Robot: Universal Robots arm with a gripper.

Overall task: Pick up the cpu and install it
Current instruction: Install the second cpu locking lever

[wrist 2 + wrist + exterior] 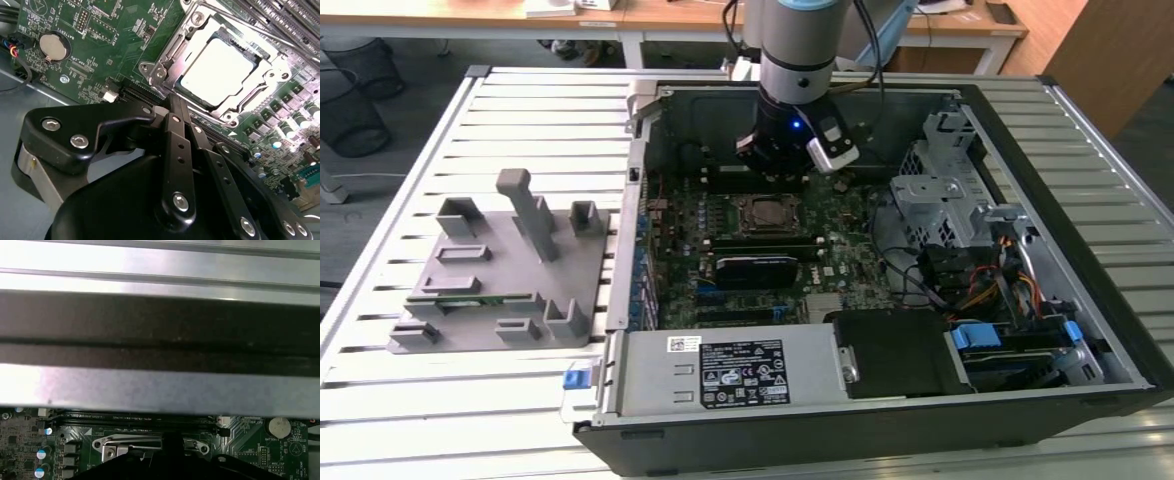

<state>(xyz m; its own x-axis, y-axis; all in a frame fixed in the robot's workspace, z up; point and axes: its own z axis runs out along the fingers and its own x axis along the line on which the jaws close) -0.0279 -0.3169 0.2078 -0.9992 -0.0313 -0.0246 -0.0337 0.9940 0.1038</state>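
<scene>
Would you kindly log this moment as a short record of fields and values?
cpu: seated in the motherboard socket, silver top showing
gripper: fingers shut together, empty, just beside the socket in the second wrist view
arm: reaching down into the open computer case
grey fixture: on the slatted table, at the exterior view's left

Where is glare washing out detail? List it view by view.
Second wrist view: the shiny silver-grey square cpu in its metal socket frame blows out to white. First wrist view: the pale metal case rail glares. Exterior view: even light, with the slatted metal table bright.
</scene>
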